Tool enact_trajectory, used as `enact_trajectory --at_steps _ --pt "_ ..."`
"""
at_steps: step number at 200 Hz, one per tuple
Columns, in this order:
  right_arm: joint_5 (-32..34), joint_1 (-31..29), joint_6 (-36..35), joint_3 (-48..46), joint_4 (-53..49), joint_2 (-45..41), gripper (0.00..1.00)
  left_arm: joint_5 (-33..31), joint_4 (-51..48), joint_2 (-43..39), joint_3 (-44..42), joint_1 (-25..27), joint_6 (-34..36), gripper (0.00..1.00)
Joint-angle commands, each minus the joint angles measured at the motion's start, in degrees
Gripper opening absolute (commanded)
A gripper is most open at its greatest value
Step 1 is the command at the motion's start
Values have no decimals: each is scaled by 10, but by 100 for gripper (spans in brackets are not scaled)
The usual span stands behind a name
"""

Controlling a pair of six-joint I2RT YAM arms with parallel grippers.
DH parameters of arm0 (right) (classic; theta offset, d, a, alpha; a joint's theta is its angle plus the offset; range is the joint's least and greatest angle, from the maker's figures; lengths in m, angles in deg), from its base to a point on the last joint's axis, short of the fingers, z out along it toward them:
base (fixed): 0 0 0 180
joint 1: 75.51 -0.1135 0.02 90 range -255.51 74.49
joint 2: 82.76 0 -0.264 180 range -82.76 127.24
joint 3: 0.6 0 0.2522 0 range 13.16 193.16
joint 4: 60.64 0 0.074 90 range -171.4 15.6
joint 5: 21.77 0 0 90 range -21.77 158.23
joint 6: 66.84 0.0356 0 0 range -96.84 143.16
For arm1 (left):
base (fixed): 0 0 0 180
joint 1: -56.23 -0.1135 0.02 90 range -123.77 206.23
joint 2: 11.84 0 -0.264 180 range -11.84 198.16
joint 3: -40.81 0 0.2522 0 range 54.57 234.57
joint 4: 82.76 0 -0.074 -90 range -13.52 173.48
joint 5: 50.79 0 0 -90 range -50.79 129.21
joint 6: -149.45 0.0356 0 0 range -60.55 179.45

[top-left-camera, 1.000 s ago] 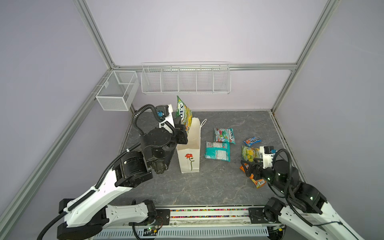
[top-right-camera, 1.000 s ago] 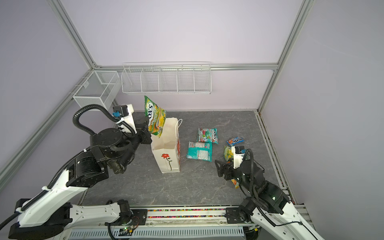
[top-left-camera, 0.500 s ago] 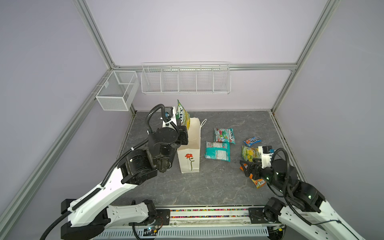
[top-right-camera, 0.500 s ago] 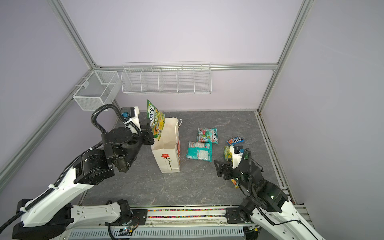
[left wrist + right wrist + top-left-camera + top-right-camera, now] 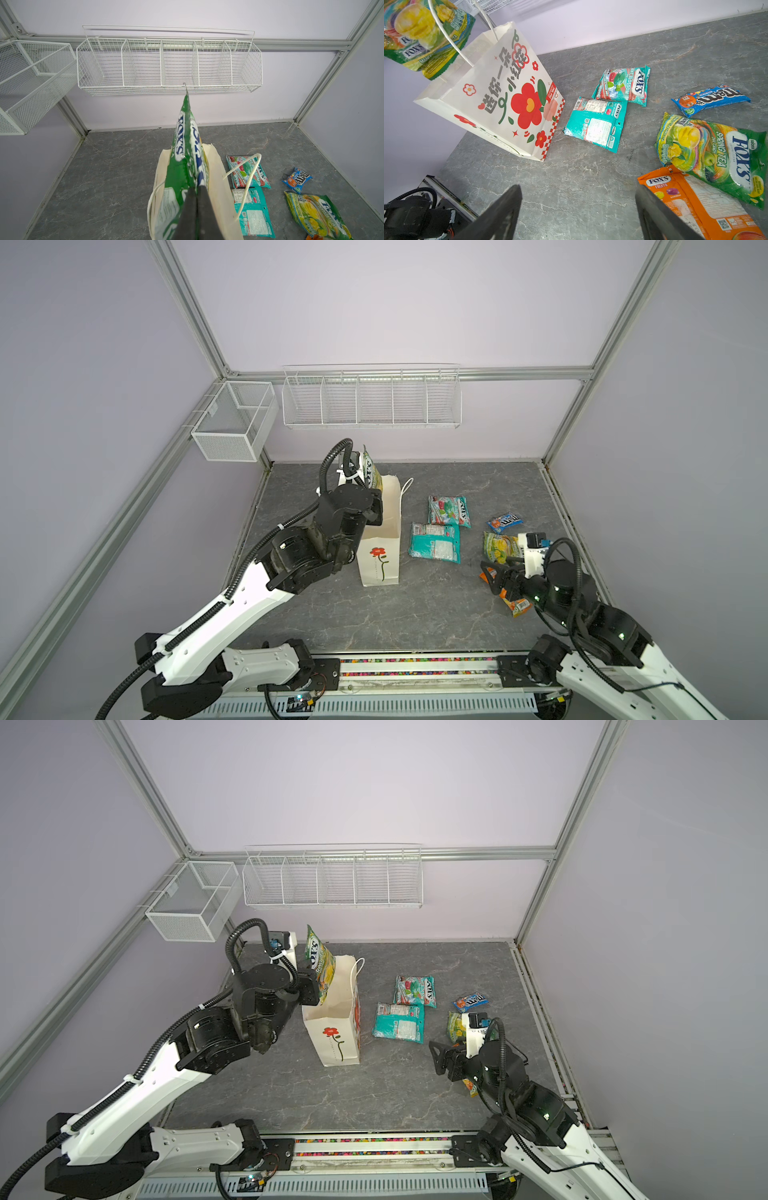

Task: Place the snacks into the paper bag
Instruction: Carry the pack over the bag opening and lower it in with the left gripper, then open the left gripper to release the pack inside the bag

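Left gripper point(image 5: 196, 190) clamped hard on a green FOX'S packet point(image 5: 319, 961) near its lower end; fingers pressed together with only the foil between them; packet held on edge, top seal pointing up.

Held packet sits over the open mouth of the paper bag point(image 5: 380, 568); its lower end overlaps the bag's rim in both top views; whether it is already below the rim, cannot tell.

Bag upright on the grey table point(image 5: 415, 614), left of centre, red flower print toward the front rail.

Right gripper point(image 5: 577, 190) spread wide, nothing between the fingers; it hovers low over the table at front right.

Loose snacks all lie flat, right of the bag:
- face-up teal packet point(image 5: 449, 510), nearest the back;
- face-down teal packet point(image 5: 434, 542) just in front of it, edges touching or nearly so;
- blue M&M's packet point(image 5: 504, 521) further right, apart from both teal ones;
- green-yellow FOX'S packet point(image 5: 716, 153) in front of the M&M's, its edge touching the orange packet point(image 5: 695, 207);
- orange packet partly hidden beneath the right arm in both top views; in the right wrist view one finger crosses its corner; contact cannot be told.

Long wire basket point(image 5: 370, 406) hangs on the back wall; small mesh basket point(image 5: 232, 427) on the left frame.
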Motion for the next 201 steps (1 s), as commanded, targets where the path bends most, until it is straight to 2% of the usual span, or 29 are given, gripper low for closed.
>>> enact_trajectory --at_steps 1,106,156,201 --pt "1 2 5 -10 -4 -13 89 15 4 4 -3 -10 -11 0" --pt "4 1 6 -10 -6 -10 88 27 4 14 -12 -27 -13 0" --pt "3 1 6 -10 -6 -7 89 64 26 -4 -27 -27 -8 45" --pt "3 1 6 -10 -2 -4 89 75 22 -18 -21 -27 -7 49"
